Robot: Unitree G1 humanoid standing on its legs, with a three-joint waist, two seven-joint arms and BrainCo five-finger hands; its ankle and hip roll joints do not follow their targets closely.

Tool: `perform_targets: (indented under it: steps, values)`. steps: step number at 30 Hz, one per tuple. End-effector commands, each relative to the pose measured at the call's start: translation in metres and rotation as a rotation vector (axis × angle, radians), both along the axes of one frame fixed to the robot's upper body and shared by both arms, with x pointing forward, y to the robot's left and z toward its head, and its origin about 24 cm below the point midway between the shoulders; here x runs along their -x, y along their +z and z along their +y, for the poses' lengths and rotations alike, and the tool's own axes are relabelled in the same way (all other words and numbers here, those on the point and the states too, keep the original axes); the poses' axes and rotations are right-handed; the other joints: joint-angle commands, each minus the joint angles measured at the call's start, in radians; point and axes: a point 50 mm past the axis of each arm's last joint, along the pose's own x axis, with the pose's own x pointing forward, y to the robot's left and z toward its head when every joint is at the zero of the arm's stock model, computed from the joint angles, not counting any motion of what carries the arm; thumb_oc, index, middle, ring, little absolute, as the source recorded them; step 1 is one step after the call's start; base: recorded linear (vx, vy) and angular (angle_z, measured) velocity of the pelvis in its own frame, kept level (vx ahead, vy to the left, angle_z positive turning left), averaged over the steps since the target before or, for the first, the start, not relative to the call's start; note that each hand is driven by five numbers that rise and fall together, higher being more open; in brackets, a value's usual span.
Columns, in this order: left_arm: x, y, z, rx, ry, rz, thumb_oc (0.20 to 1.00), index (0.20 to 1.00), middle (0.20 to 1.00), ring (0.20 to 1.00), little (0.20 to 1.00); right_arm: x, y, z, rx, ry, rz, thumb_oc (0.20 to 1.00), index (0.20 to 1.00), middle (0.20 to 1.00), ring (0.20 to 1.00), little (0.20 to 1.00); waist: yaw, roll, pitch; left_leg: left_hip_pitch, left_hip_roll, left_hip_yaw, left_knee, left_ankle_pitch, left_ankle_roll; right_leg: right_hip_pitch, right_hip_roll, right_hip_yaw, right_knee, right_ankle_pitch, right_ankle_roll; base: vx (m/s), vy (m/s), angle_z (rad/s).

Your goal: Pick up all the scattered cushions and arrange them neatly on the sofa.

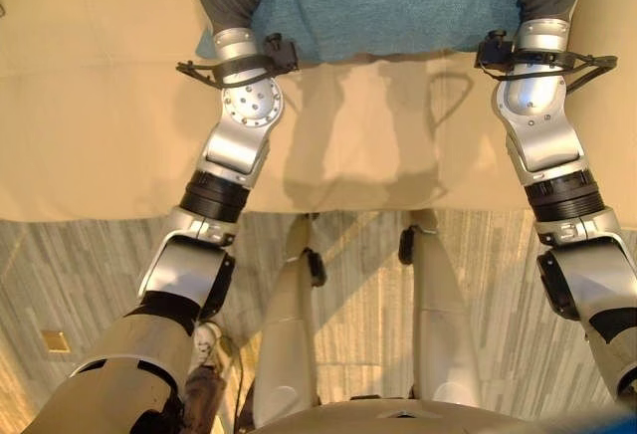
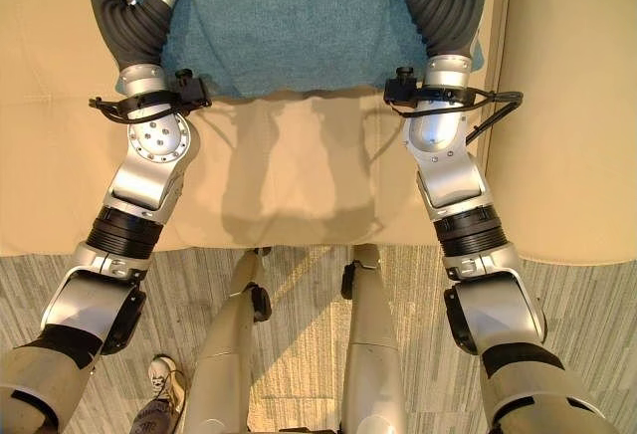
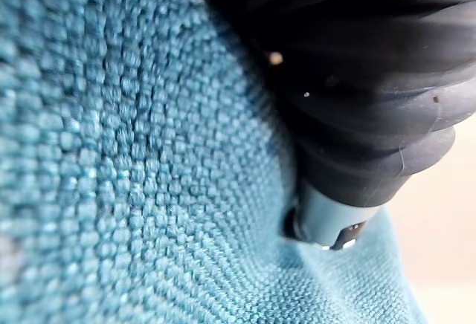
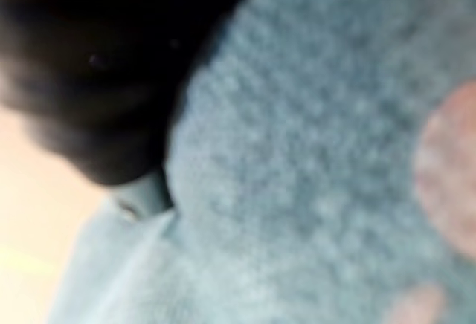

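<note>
Silver-grey arms (image 2: 453, 180); dark ribbed covers sheathe the left hand (image 2: 134, 21) at eleven o'clock and the right hand (image 2: 448, 11) at one; a screw-studded round disc (image 2: 162, 138) sits at nine.

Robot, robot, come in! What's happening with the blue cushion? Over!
Left hand and right hand pressed against either side of teal cushion, fingers hidden. Cushion over beige sofa. Someone's shoe on the floor nearby.

The teal cushion (image 2: 299, 26) is rough woven cloth with little bumps, the tan sofa (image 2: 299, 185) looks smooth and soft, and the floor (image 2: 299, 315) looks like grey streaky carpet.
</note>
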Motion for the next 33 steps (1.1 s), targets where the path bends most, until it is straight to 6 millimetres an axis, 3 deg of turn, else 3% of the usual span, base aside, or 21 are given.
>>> perform_targets:
  steps: [1, 8, 13, 18, 26, 27, 28, 29, 31, 33]
  values:
    - [0.064, 0.065, -0.046, -0.134, -0.147, -0.499, 0.2, 0.2, 0.2, 0.2, 0.2, 0.062, 0.048, 0.055, 0.092, 0.246, -0.435, 0.2, 0.2, 0.2, 0.2, 0.2, 0.01, -0.017, -0.069, -0.036, 0.023, -0.024, 0.118, -0.176, -0.047, 0.077, 0.002, -0.022, -0.047, -0.076, 0.087, 0.0, 0.0, 0.0]
    - [0.1, 0.077, -0.044, -0.128, -0.142, -0.693, 0.2, 0.2, 0.2, 0.2, 0.2, 0.094, 0.055, 0.056, 0.089, 0.29, -0.592, 0.2, 0.2, 0.2, 0.2, 0.2, 0.008, -0.009, -0.084, -0.029, 0.023, -0.028, 0.118, -0.18, -0.047, 0.083, 0.003, -0.018, -0.035, -0.087, 0.086, 0.0, 0.0, 0.0]
    - [0.111, 0.081, -0.044, -0.13, -0.15, -0.748, 0.2, 0.2, 0.2, 0.2, 0.2, 0.101, 0.055, 0.058, 0.103, 0.311, -0.623, 0.2, 0.2, 0.2, 0.2, 0.2, 0.009, -0.007, -0.087, -0.026, 0.024, -0.025, 0.12, -0.183, -0.045, 0.082, 0.002, -0.018, -0.025, -0.091, 0.086, 0.0, 0.0, 0.0]
    - [0.105, 0.097, -0.053, -0.159, -0.135, -0.746, 0.2, 0.2, 0.2, 0.2, 0.2, 0.088, 0.066, 0.066, 0.121, 0.288, -0.588, 0.2, 0.2, 0.2, 0.2, 0.2, 0.01, -0.009, -0.089, -0.028, 0.027, -0.026, 0.125, -0.181, -0.045, 0.083, -0.001, -0.018, -0.018, -0.091, 0.085, 0.0, 0.0, 0.0]
    - [0.056, 0.139, -0.067, -0.297, -0.006, -0.557, 0.2, 0.2, 0.2, 0.2, 0.2, 0.032, 0.094, 0.077, 0.144, 0.178, -0.368, 0.2, 0.2, 0.2, 0.2, 0.2, 0.012, -0.018, -0.079, -0.027, 0.018, -0.042, 0.118, -0.17, -0.039, 0.083, -0.009, -0.02, -0.014, -0.086, 0.091, 0.02, -0.013, 0.0]
    - [0.052, 0.141, -0.068, -0.305, -0.001, -0.534, 0.2, 0.2, 0.2, 0.2, 0.2, 0.027, 0.097, 0.077, 0.152, 0.155, -0.35, 0.2, 0.2, 0.2, 0.2, 0.2, 0.014, -0.016, -0.082, -0.018, 0.019, -0.055, 0.115, -0.192, -0.045, 0.091, -0.006, -0.013, -0.01, -0.109, 0.099, 0.0, 0.0, 0.0]
    - [0.048, 0.146, -0.068, -0.312, 0.01, -0.515, 0.2, 0.2, 0.2, 0.2, 0.2, 0.022, 0.101, 0.075, 0.163, 0.123, -0.33, 0.2, 0.2, 0.2, 0.2, 0.2, 0.014, -0.018, -0.067, -0.031, 0.017, -0.045, 0.12, -0.169, -0.039, 0.082, -0.011, -0.023, -0.012, -0.09, 0.093, 0.1, -0.026, 0.03]
    - [0.045, 0.146, -0.07, -0.32, 0.006, -0.498, 0.2, 0.2, 0.2, 0.2, 0.2, 0.017, 0.102, 0.074, 0.177, 0.092, -0.31, 0.2, 0.2, 0.2, 0.2, 0.2, 0.018, -0.018, -0.072, -0.022, 0.017, -0.058, 0.114, -0.189, -0.046, 0.089, -0.008, -0.016, -0.012, -0.11, 0.101, 0.02, -0.033, 0.06]
    - [0.04, 0.149, -0.071, -0.315, -0.005, -0.467, 0.2, 0.2, 0.2, 0.2, 0.2, 0.009, 0.11, 0.069, 0.182, 0.038, -0.274, 0.2, 0.2, 0.2, 0.2, 0.2, 0.02, -0.02, -0.05, -0.037, 0.013, -0.049, 0.112, -0.158, -0.041, 0.08, -0.013, -0.027, -0.019, -0.085, 0.096, 0.01, -0.052, 0.07]
    - [0.027, 0.143, -0.073, -0.314, -0.03, -0.389, 0.2, 0.2, 0.2, 0.2, 0.2, 0.0, 0.113, 0.059, 0.19, -0.037, -0.224, 0.2, 0.2, 0.2, 0.2, 0.2, 0.023, -0.021, -0.046, -0.037, 0.015, -0.06, 0.091, -0.161, -0.054, 0.081, -0.008, -0.022, -0.029, -0.101, 0.106, 0.02, -0.078, 0.07]
